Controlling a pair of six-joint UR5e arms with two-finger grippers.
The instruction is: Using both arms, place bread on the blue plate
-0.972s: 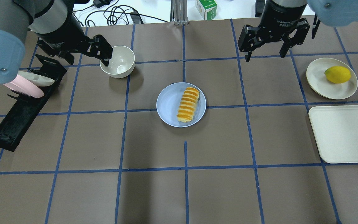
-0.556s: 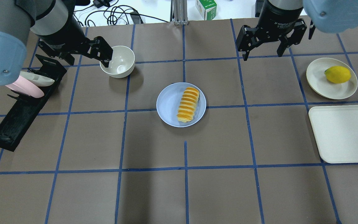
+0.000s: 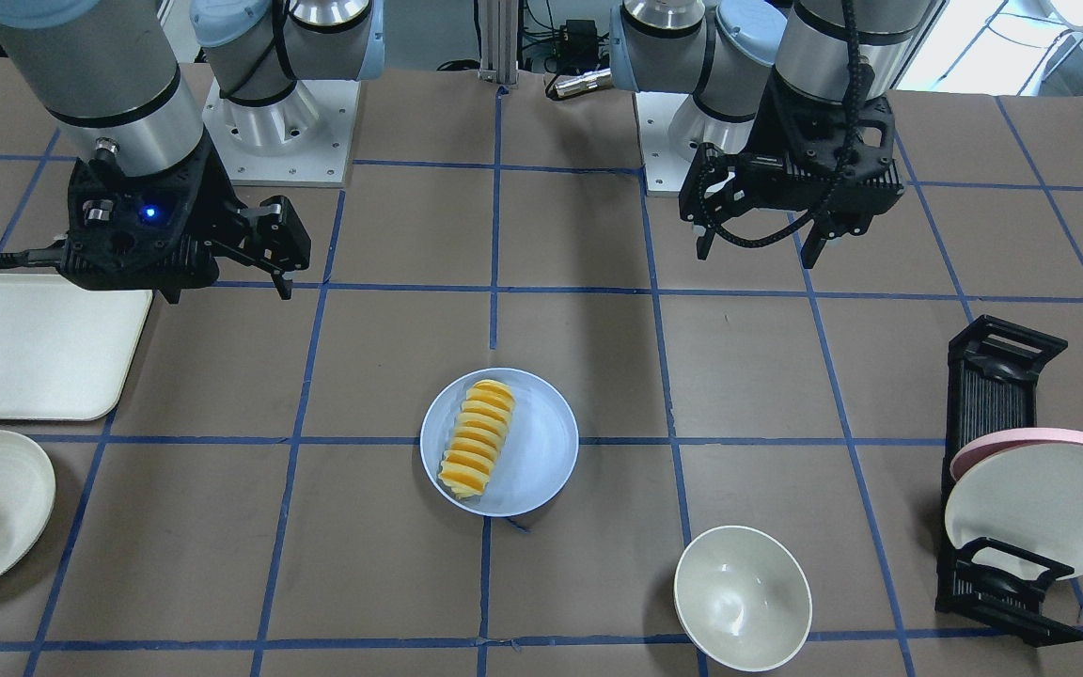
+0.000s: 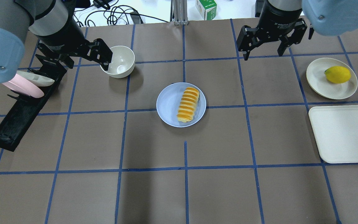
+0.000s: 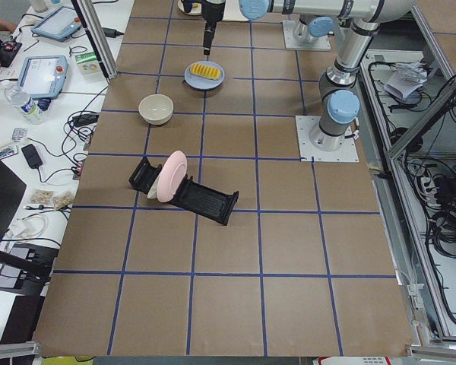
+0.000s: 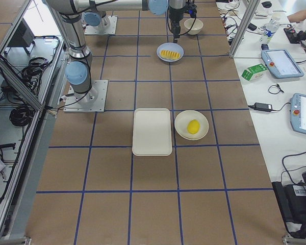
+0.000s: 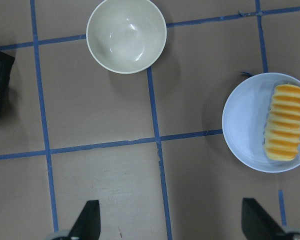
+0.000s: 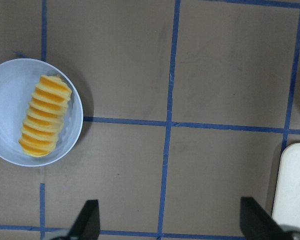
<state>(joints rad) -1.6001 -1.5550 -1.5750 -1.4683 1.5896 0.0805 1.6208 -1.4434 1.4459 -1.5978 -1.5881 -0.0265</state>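
Bread (image 4: 187, 104) lies on the blue plate (image 4: 168, 104): a row of orange-topped slices inside the rim, on the half of the plate toward my right side. The row runs roughly away from me. The plate sits flat near the middle of the brown table (image 4: 154, 193), over a blue tape line (image 4: 104, 110) and between my two arms.

Neither gripper touches the bread or the plate. My left gripper (image 3: 754, 252) hangs raised off the table with its fingers spread wide and nothing between them. My left wrist camera shows both fingertips (image 7: 89, 222) at the bottom edge with bare table between them. My right gripper (image 4: 263, 55) is spread the same way and holds nothing, well apart from the plate.

A cream bowl (image 4: 121, 60) stands upright on my left side. From overhead one of my left fingers crosses its rim, but the wrist view puts the bowl well clear of the fingertips, so I am probably just above it in the line of sight.

Further left a black dish rack (image 4: 20, 118) holds a pink plate (image 4: 26, 88) and a cream plate (image 4: 40, 81), both on edge. On my right a lemon (image 4: 337, 74) rests on a small cream plate (image 4: 320, 81). Just beside that plate lies a rectangular cream tray (image 4: 343, 133).
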